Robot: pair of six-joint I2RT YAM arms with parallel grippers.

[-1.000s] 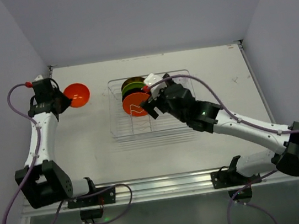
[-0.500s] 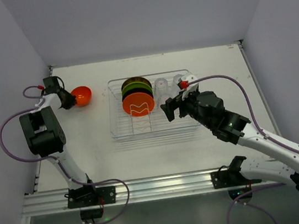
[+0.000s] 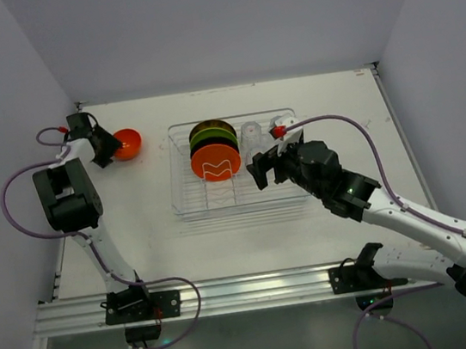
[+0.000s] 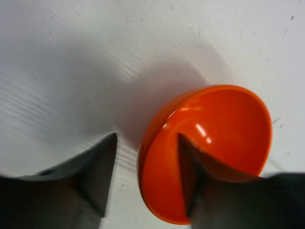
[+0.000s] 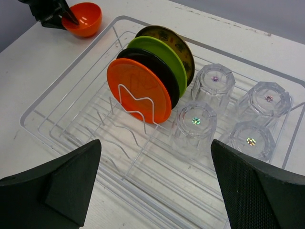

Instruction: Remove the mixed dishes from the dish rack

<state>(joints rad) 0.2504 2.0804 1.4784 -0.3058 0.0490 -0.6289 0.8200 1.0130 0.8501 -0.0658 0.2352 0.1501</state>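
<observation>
While the left gripper [image 4: 147,139] straddles the rim of the orange bowl [image 4: 224,124], left of the dish rack [image 5: 95,138], jaws partly open, not clamping, right gripper [image 5: 155,143] wide open, empty, over the rack.

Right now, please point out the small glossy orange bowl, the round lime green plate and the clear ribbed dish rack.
orange bowl [image 4: 224,119]: left wrist view, inner wall
lime green plate [image 5: 162,50]: right wrist view, upper face
dish rack [image 5: 90,125]: right wrist view, bare floor ribs
</observation>
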